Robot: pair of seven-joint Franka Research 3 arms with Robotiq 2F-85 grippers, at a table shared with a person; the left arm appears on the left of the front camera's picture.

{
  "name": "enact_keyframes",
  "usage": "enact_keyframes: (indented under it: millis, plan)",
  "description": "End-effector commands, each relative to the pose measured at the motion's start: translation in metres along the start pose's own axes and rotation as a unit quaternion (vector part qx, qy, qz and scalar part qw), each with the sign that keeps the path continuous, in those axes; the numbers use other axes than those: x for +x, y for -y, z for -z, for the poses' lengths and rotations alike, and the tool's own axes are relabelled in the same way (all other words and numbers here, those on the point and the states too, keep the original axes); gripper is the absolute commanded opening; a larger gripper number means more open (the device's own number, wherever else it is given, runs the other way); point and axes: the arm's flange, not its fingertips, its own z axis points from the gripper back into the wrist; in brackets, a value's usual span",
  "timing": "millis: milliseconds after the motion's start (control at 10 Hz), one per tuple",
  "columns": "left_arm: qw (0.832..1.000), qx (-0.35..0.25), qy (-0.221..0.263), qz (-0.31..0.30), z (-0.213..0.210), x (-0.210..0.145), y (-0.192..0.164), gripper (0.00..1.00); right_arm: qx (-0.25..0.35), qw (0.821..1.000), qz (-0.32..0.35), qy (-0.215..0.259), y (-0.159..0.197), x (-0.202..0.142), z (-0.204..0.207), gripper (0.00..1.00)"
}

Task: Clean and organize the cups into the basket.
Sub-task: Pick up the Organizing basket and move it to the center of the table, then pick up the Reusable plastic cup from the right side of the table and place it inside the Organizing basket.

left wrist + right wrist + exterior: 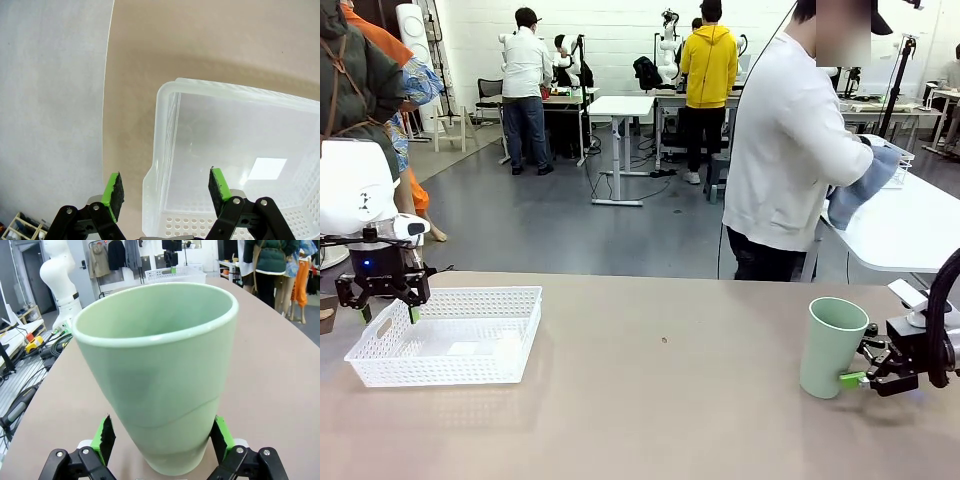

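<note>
The left gripper (166, 182), jaws apart and empty, straddles the white basket's (470, 372) end wall. Well off to its right, the mint cup (832, 345) stands upright on the counter (660, 410), its base between the right gripper's (163, 437) spread pads, seemingly unclamped. No readable writing.

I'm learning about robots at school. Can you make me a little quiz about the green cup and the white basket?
1. True or false: the pale mint green tapered tumbler cup lies inside the shallow white perforated plastic basket.
2. Which one has its open jaws on either side of the cup's base? A) left gripper B) right gripper
3. Fill the gap: the cup stands ___ on the tan table, mouth up.

Key
1. False: it stands on the table, far from the basket.
2. B
3. upright
</note>
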Motion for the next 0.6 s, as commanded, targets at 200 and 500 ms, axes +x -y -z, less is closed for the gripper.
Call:
enact_keyframes:
  millis: [200, 500]
  plan:
    - [1.000, -0.014, -0.003, 0.010, -0.001, -0.005, -0.001, 0.87, 0.015, 1.000, -0.017, 0.015, 0.012, -0.003, 0.019, 1.00]
    - [0.999, -0.022, -0.004, 0.026, -0.002, -0.005, -0.002, 0.34, 0.046, 0.998, -0.028, 0.019, 0.012, -0.007, 0.022, 0.42]
